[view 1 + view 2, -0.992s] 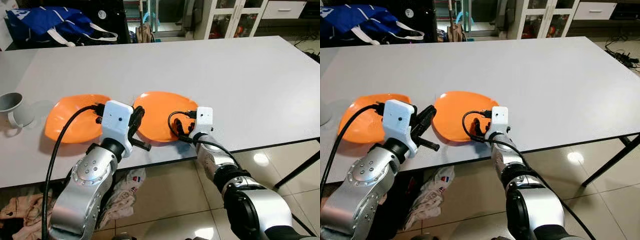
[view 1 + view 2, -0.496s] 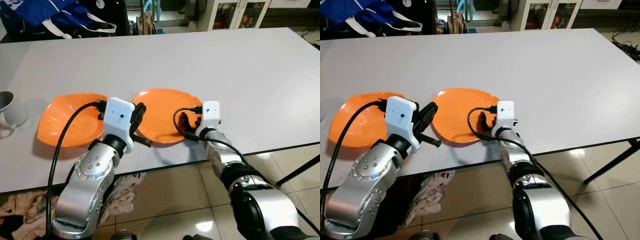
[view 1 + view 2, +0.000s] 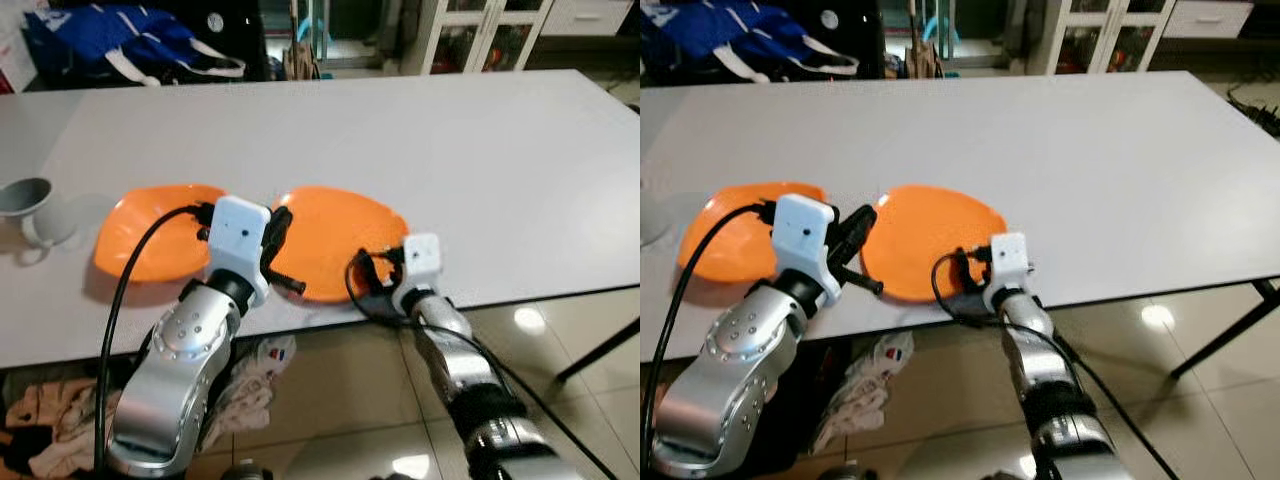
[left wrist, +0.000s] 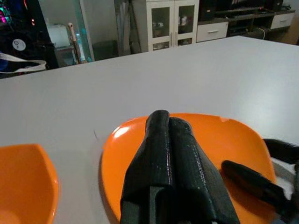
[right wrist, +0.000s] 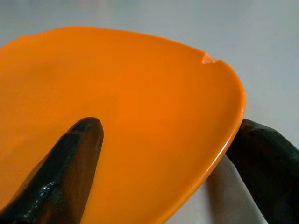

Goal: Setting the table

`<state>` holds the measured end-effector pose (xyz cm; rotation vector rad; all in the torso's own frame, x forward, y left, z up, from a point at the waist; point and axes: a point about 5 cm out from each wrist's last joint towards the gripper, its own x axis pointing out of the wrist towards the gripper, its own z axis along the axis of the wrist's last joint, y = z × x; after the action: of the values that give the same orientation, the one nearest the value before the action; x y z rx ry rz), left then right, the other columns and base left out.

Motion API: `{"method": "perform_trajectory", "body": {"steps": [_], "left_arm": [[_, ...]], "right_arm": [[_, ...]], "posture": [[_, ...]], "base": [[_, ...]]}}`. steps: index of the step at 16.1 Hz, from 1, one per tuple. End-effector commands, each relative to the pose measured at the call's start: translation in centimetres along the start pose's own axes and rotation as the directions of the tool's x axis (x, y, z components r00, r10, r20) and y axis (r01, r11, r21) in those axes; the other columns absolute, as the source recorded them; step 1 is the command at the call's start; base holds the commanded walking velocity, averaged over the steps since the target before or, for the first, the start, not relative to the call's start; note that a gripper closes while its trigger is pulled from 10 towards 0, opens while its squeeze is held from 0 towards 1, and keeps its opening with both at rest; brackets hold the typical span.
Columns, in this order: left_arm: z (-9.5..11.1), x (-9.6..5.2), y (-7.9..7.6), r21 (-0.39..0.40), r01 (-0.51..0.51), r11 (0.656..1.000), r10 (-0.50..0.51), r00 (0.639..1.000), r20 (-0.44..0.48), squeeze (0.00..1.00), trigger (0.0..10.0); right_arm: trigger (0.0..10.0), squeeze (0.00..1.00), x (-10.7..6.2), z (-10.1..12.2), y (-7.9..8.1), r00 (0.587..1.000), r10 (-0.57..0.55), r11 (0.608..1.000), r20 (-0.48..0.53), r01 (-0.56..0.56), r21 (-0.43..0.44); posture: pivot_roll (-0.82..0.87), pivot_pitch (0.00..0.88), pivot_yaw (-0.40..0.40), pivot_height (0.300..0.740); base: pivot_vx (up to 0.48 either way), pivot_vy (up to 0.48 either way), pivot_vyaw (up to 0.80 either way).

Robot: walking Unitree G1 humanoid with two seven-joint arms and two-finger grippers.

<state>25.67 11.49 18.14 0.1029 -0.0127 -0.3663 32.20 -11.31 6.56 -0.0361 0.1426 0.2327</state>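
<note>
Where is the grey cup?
The cup stands at the table's far left edge in the left eye view, just left of the left orange plate.

A blue fabric bag with white straps point(image 3: 120, 45) lies at the far left, beyond the table; a white glass-fronted cabinet point(image 3: 478, 35) stands at the far right; crumpled pale cloths point(image 3: 245, 385) lie on the glossy beige tiled floor point(image 3: 560, 330) near the left, under the table's edge.
</note>
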Motion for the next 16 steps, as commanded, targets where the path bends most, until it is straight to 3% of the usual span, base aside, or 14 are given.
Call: {"method": "perform_trajectory", "body": {"steps": [1, 4, 9, 13, 16], "left_arm": [[-0.3, 0.1, 0.3, 0.007, -0.016, 1.0, 0.016, 1.0, -0.009, 0.0, 10.0], [-0.4, 0.5, 0.2, 0.011, -0.014, 1.0, 0.014, 1.0, -0.004, 0.0, 10.0], [-0.5, 0.6, 0.1, 0.013, -0.014, 1.0, 0.014, 1.0, 0.001, 0.0, 10.0], [-1.2, 0.4, 0.8, 0.028, -0.057, 0.998, 0.058, 0.998, -0.016, 0.0, 10.0], [-1.6, 0.5, 1.2, 0.043, -0.082, 0.996, 0.083, 0.996, -0.022, 0.0, 10.0]], "right_arm": [[10.0, 0.0, -0.1, 1.4, -1.1, 0.998, -0.036, 0.998, 0.059, 0.039, -0.041], [10.0, 0.0, -0.5, 2.4, -2.0, 0.993, -0.071, 0.995, 0.096, 0.077, -0.058], [10.0, 0.0, -0.9, 3.3, -1.5, 0.991, -0.061, 0.995, 0.121, 0.069, -0.071], [10.0, 0.0, -2.0, 5.0, -2.7, 0.971, -0.087, 0.979, 0.222, 0.125, -0.16], [10.0, 0.0, -2.9, 5.8, -3.9, 0.947, -0.146, 0.946, 0.286, 0.219, -0.239]], "posture": [[0.09, 0.0, -0.022, 0.74], [0.07, 0.0, -0.019, 0.74], [0.08, 0.0, -0.023, 0.74], [0.07, 0.0, -0.026, 0.74], [0.05, 0.0, -0.023, 0.74]], "base": [[0.0, 0.0, 0.0], [0.0, 0.0, 0.0], [0.0, 0.0, 0.0], [0.0, 0.0, 0.0], [0.0, 0.0, 0.0]]}}
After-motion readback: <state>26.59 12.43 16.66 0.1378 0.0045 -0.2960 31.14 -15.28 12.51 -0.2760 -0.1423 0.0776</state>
